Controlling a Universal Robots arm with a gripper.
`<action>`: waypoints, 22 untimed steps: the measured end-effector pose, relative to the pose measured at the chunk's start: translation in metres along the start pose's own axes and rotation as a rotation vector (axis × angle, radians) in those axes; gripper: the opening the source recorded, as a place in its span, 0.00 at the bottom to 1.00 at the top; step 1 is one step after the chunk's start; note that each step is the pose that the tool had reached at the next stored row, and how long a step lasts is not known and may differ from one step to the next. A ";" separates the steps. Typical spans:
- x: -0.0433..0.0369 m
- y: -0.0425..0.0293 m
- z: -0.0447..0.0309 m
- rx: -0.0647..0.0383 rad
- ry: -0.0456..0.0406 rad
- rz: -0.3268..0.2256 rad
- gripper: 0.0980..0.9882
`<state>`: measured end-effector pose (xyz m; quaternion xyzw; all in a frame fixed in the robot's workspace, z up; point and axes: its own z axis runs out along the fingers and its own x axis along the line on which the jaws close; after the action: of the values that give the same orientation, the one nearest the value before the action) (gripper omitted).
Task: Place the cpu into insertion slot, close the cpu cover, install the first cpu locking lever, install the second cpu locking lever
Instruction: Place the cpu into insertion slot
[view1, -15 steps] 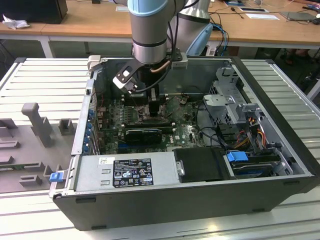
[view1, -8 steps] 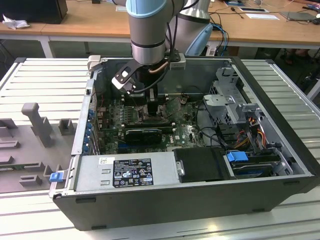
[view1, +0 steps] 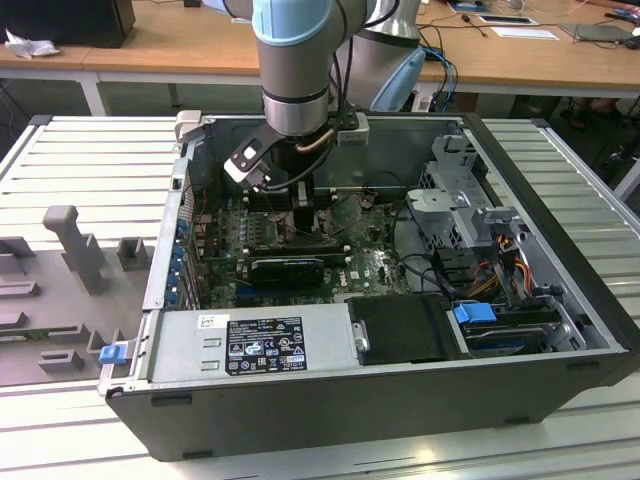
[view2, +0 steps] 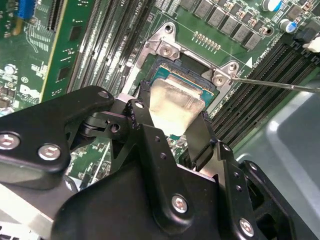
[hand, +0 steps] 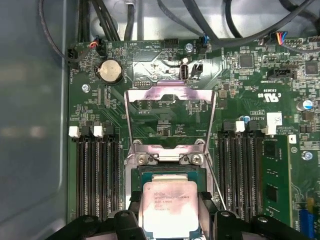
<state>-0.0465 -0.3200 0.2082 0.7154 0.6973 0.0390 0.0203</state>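
My gripper (view2: 175, 107) is shut on the cpu (view2: 176, 114), a silver-grey square chip, with one black finger on each of two opposite edges. In both wrist views the cpu (hand: 169, 200) sits low over the black-framed insertion slot (hand: 170, 171), and whether it rests in the slot I cannot tell. The cpu cover (hand: 131, 120), a thin metal frame with a big window, stands swung open beyond the slot. A thin wire locking lever (view2: 280, 85) juts out beside the socket. In the exterior view the gripper (view1: 300, 212) reaches down into the open computer case.
Memory slots (hand: 100, 175) flank the socket on both sides, and one holds a green module (hand: 277, 180). The case walls (view1: 560, 300), a power supply (view1: 250, 345), a black card (view1: 285, 268) and drive cages (view1: 460, 200) crowd the arm. Grey fixtures (view1: 75, 245) stand outside the case.
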 end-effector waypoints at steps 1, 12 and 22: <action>0.0001 -0.0002 0.0017 0.000 0.0000 0.001 0.48; 0.0001 -0.0006 0.0072 0.001 -0.0005 0.005 0.48; 0.0003 0.0001 -0.0016 0.001 -0.0005 0.005 0.55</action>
<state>-0.0465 -0.3197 0.2097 0.7172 0.6955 0.0387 0.0201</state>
